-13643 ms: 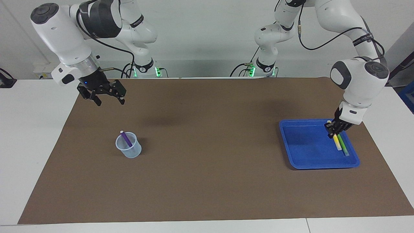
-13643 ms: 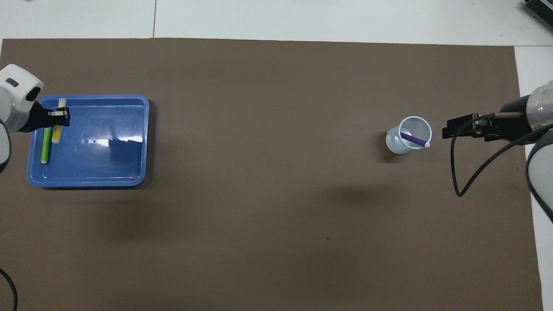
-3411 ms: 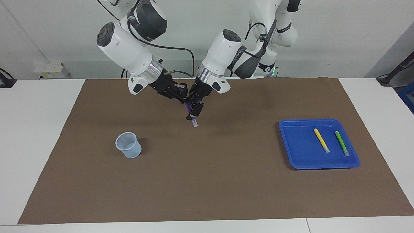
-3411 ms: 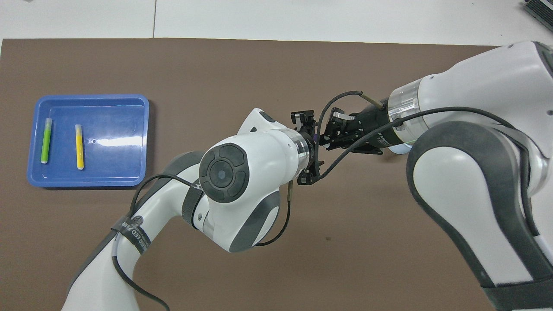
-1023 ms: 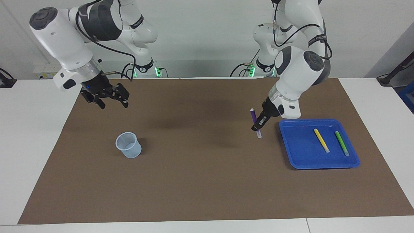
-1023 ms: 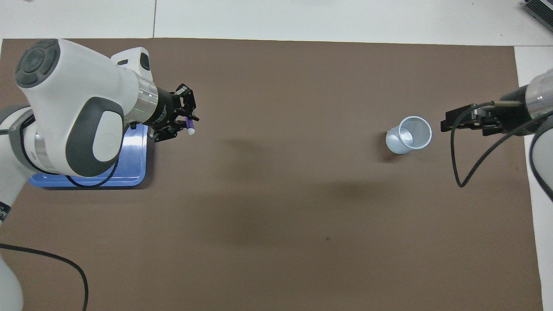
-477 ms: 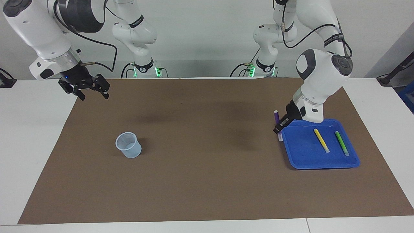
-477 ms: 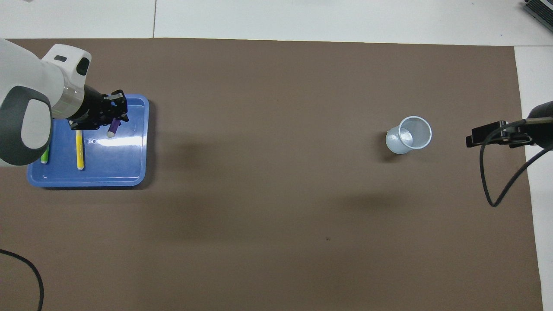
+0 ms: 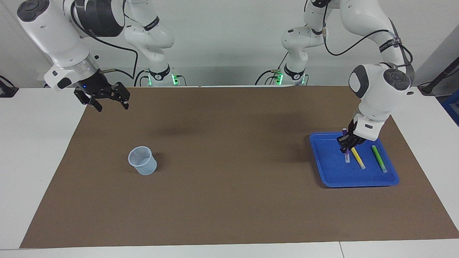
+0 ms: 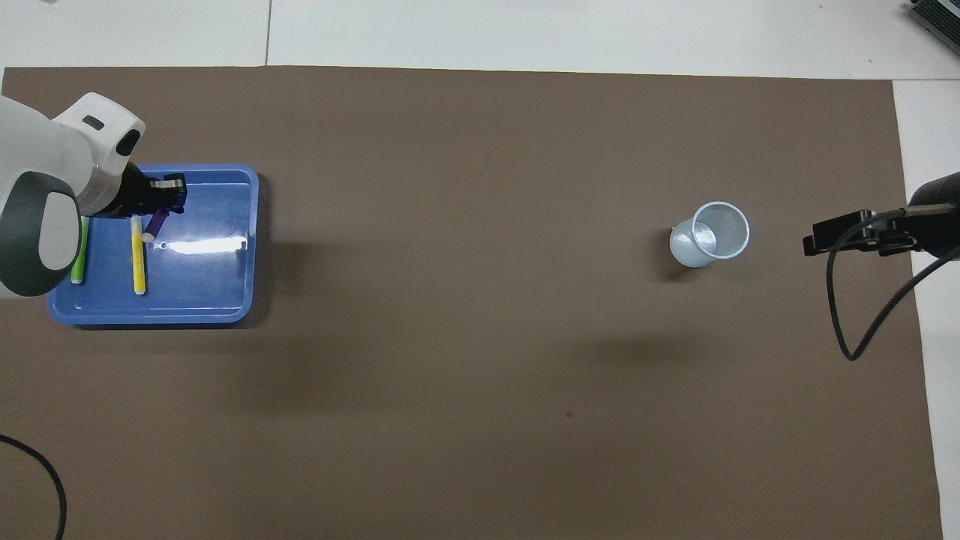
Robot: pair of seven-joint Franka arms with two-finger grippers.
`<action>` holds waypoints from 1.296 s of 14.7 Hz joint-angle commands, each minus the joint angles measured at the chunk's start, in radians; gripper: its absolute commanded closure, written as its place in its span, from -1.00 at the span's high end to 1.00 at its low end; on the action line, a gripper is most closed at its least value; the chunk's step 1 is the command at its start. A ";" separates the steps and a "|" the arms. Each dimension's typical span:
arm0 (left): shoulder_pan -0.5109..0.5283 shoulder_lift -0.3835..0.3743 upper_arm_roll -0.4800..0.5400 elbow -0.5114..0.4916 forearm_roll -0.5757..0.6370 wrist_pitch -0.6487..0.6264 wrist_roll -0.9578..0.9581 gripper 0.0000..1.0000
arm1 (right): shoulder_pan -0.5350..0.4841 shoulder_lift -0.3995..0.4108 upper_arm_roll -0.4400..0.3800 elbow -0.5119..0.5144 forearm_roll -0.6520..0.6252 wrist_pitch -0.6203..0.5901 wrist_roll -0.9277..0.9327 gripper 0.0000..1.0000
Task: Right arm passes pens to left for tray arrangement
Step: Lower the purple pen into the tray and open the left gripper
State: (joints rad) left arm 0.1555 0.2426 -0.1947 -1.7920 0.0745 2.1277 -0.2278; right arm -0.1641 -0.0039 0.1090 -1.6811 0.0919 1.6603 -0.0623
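Blue plastic marks the goal of this job: the tray (image 9: 324,168) sits at the left arm's end of the table, and everything else is best placed against it. Two pens already lie flat inside it, the green pen (image 9: 379,158) toward the tray's outer edge and the yellow pen (image 9: 358,158) beside it, roughly parallel and apart. The left gripper (image 9: 346,145) hangs over the tray's inner part, clenched on the purple pen (image 9: 346,154), which points steeply down with its pale tip above the tray floor, just beside the yellow pen. The right gripper (image 9: 109,104) waits well apart from the tray, over the mat's edge at the right arm's end, its fingers spread and holding nothing. The translucent cup (image 9: 142,160), also well apart from the tray, looks empty. Judging from this, the handovers are finished, and what remains is laying down and releasing the third pen.
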 commanded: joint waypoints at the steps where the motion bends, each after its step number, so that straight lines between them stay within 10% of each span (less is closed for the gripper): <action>1: 0.025 0.047 -0.006 -0.010 0.041 0.076 0.039 -1.00 | -0.003 -0.022 0.003 -0.029 -0.020 0.022 -0.011 1.00; 14: 0.036 0.086 -0.006 -0.178 0.077 0.264 0.068 -1.00 | -0.003 -0.022 0.003 -0.028 -0.020 0.022 -0.011 1.00; 15: 0.039 0.083 -0.006 -0.181 0.077 0.265 0.071 -0.47 | -0.003 -0.022 0.004 -0.028 -0.020 0.022 -0.011 1.00; 19: 0.036 0.083 -0.006 -0.184 0.077 0.265 0.071 0.65 | -0.003 -0.022 0.004 -0.026 -0.020 0.022 -0.011 1.00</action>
State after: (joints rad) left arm 0.1918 0.3556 -0.1996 -1.9350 0.1331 2.3687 -0.1556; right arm -0.1641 -0.0040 0.1089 -1.6811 0.0919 1.6603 -0.0623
